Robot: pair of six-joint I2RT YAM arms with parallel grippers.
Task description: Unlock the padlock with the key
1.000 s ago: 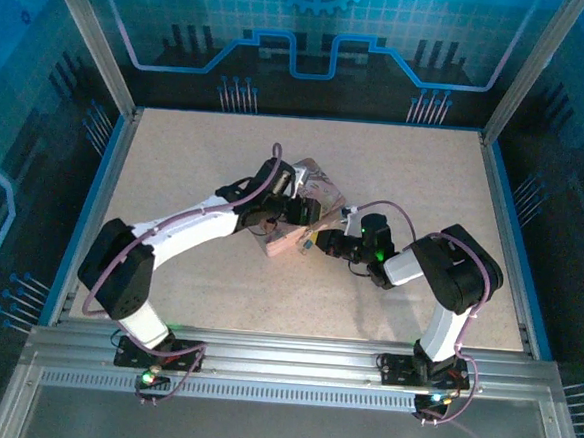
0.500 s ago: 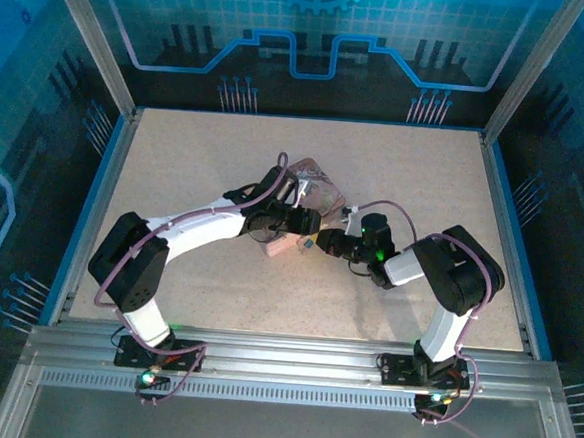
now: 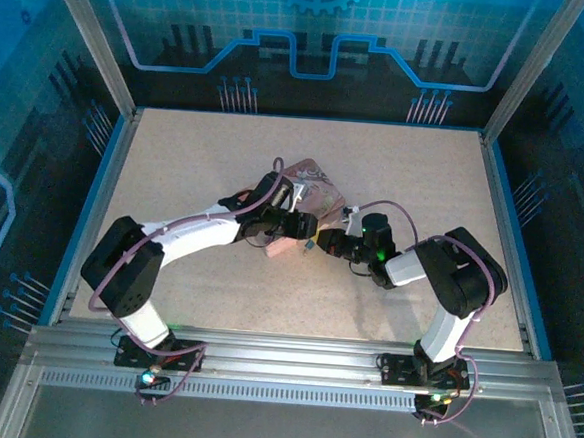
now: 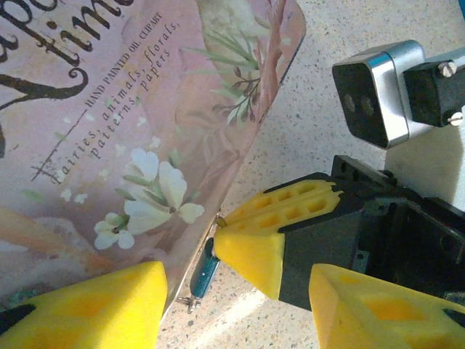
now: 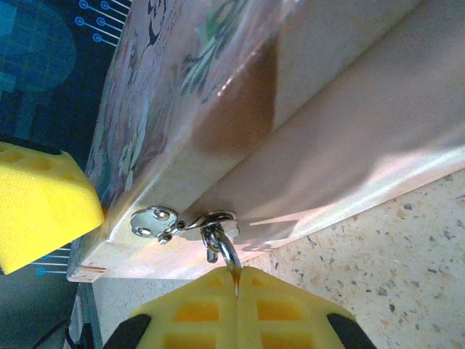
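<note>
The pink printed tin point(image 3: 313, 183) lies mid-table. The tiny dark bluish padlock point(image 4: 205, 267) hangs at the tin's point(image 4: 123, 138) lower edge. Its silver shackle point(image 5: 227, 251) passes through the tin's hasp point(image 5: 211, 218). My right gripper point(image 5: 237, 285) is shut, and the shackle's brassy end runs into the seam between its yellow fingers point(image 4: 272, 229). A tiny grey metal piece, apparently the key point(image 4: 188, 301), sticks out at the padlock's lower end. My left gripper point(image 4: 236, 302) is open, with one finger over the tin's edge and the other beside the right gripper. The two grippers meet at the tin's near right edge.
The speckled tabletop point(image 3: 395, 176) is bordered by blue rails and transparent walls. The right arm's camera housing point(image 4: 378, 91) hangs close above the left gripper's right finger point(image 4: 378, 305). The tin's side wall point(image 5: 341, 131) rises just ahead of the right fingers.
The left arm's elbow swung and its gripper slid slightly toward the near side along the tin's edge. The right arm stayed put, still pinched at the hasp.
</note>
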